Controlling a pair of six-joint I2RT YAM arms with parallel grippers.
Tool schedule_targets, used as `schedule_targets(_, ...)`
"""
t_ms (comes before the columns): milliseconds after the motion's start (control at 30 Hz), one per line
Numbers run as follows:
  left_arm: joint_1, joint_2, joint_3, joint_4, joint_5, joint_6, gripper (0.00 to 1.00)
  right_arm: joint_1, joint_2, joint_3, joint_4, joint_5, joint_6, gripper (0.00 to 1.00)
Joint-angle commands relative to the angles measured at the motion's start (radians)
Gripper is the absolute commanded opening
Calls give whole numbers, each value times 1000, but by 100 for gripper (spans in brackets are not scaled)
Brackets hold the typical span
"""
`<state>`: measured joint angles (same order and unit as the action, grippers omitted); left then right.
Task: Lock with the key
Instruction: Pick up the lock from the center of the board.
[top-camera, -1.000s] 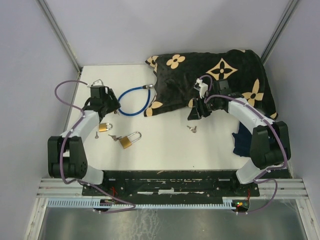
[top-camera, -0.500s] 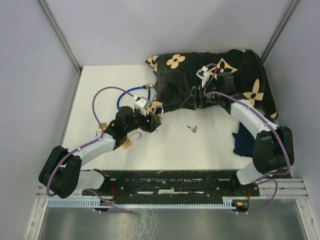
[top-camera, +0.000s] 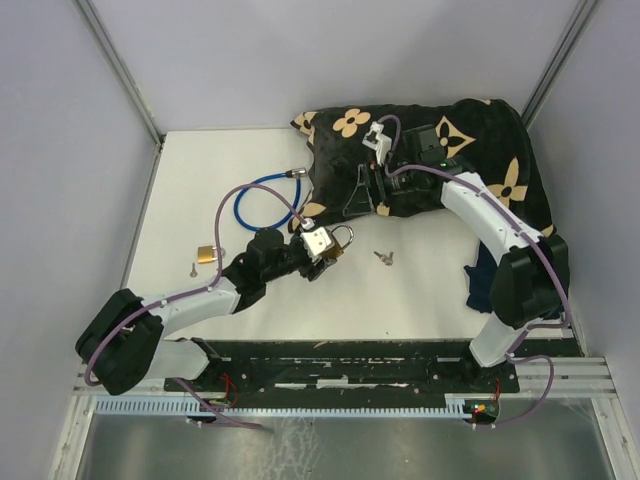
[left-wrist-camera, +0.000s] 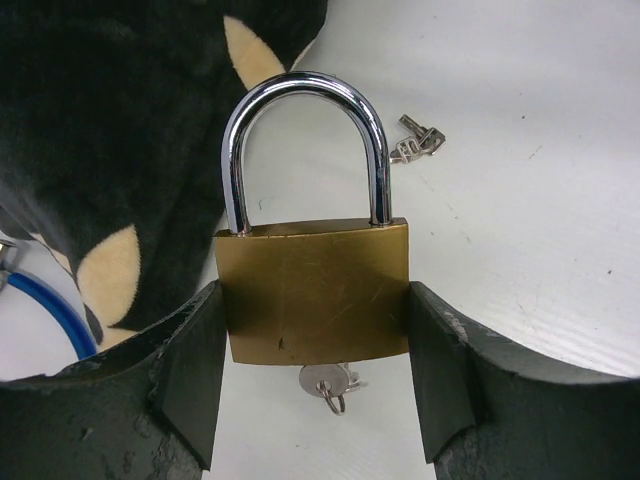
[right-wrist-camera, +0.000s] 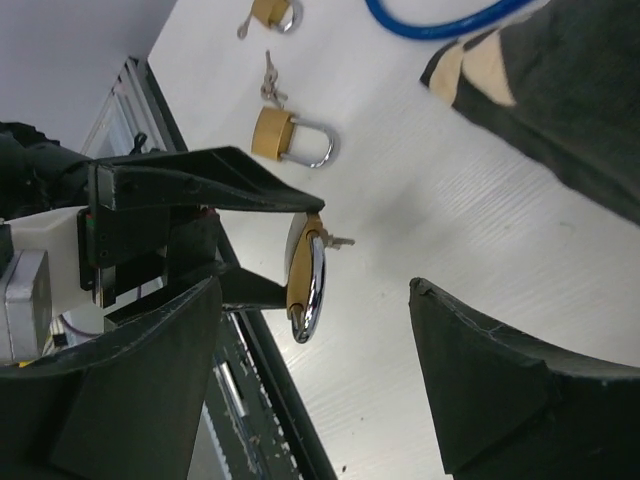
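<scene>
Left gripper (top-camera: 328, 250) clamped on brass padlock (left-wrist-camera: 313, 290), one finger (left-wrist-camera: 185, 375) pressed flat on each side of the body, shackle (left-wrist-camera: 305, 150) sticking out past the fingertips. Both shackle legs sat in the body. Key (left-wrist-camera: 326, 381) was in the keyhole on the bottom edge, just inside the gap between the fingers, with a small ring hanging off it. The padlock was near the table (top-camera: 430, 290) centre, just beside the edge of the black flower-print cloth (top-camera: 470, 150).

Right gripper (top-camera: 360, 195) hovered over the near edge of the cloth, fingers (right-wrist-camera: 500, 390) wide apart and gripping nothing. In the right wrist view the held padlock showed edge-on between them, apart from both pads and nearer the table.

Loose keys (top-camera: 384, 258) lay on the table to the right of the held padlock. Second padlock (right-wrist-camera: 285, 137) lay flat on the table with a key bunch (right-wrist-camera: 268, 78) just beside it. Small padlock (top-camera: 205, 253) sat further left, near the table edge. Blue cable lock (top-camera: 262, 205) was looped beside the cloth's left edge
</scene>
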<state>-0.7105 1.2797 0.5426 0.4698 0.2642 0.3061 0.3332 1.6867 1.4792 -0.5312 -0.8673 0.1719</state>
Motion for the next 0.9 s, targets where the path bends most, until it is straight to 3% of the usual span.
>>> schedule_targets(0, -18, -57, 33, 134, -51, 167, 3, 47, 18, 54, -187, 50, -101, 81)
schedule_targets(233, -29, -61, 38, 127, -66, 192, 3, 111, 50, 56, -275, 90, -134, 68)
schedule_targets(500, -61, -65, 45, 116, -84, 219, 3, 129, 94, 70, -247, 59, -67, 49)
schedule_targets(700, -78, -64, 45, 98, -110, 249, 3, 116, 105, 45, -188, -16, 31, 5)
schedule_targets(867, -79, -68, 30, 80, -132, 265, 3, 78, 87, -8, -120, -126, 144, 2)
